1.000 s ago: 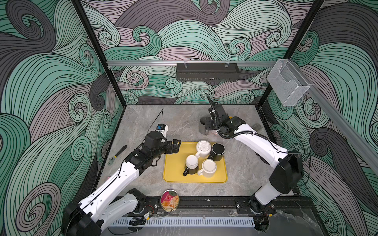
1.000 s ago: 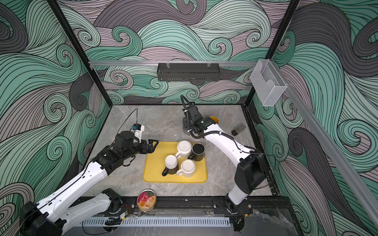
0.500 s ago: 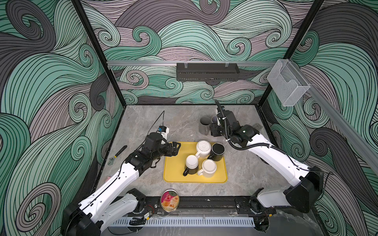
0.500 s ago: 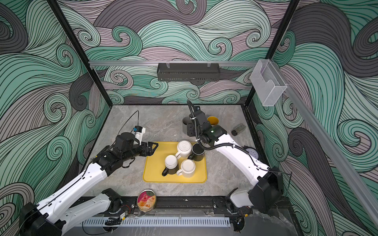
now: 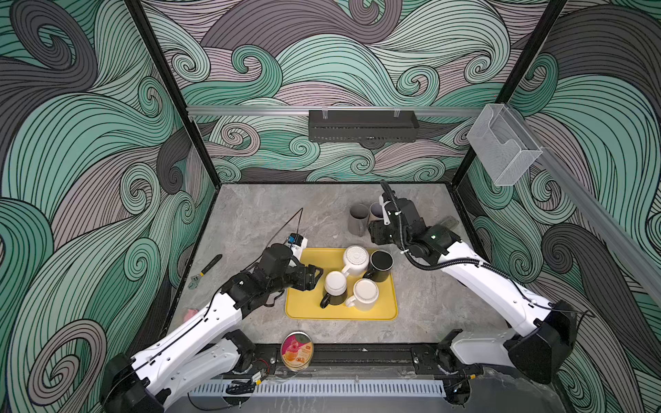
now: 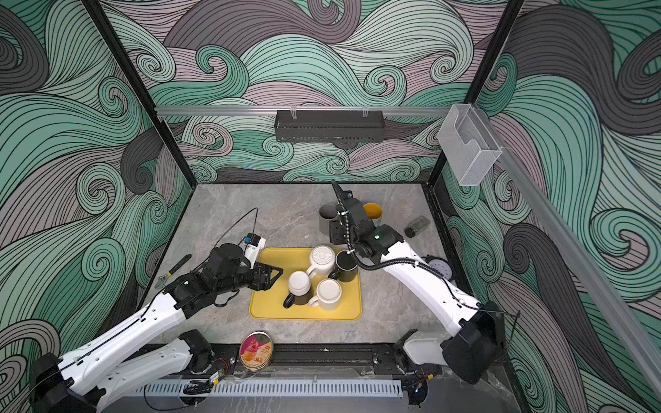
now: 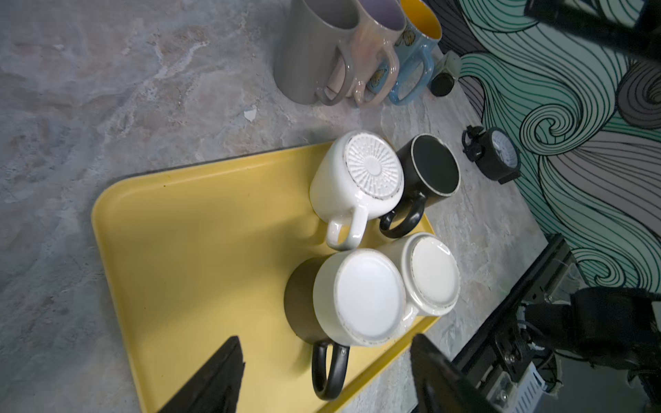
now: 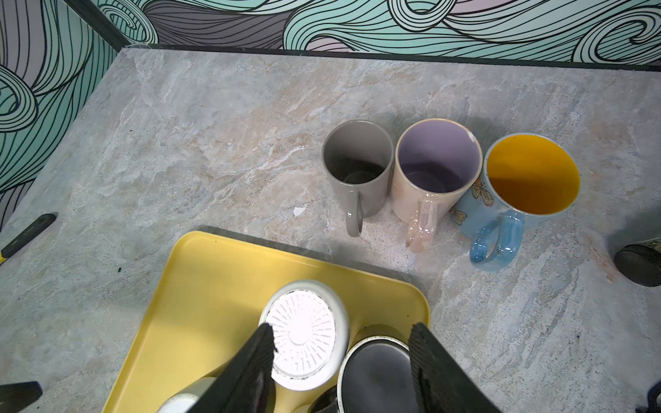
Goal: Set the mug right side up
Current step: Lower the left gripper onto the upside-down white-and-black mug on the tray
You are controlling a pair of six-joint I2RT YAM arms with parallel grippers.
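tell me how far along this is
Looks done: upright on the table stand a grey ceramic mug, a pink mug with lilac inside, a blue mug with yellow inside. In hand: nothing; left gripper and right gripper are open, empty. Left: four inverted on the yellow plastic tray: ribbed white mug, black mug, plain white mug, black-and-white mug.

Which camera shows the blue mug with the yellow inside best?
The right wrist view: the blue mug shows whole, upright, handle included. The left wrist view crops its top; in a top view only its yellow mouth peeks past the right arm.
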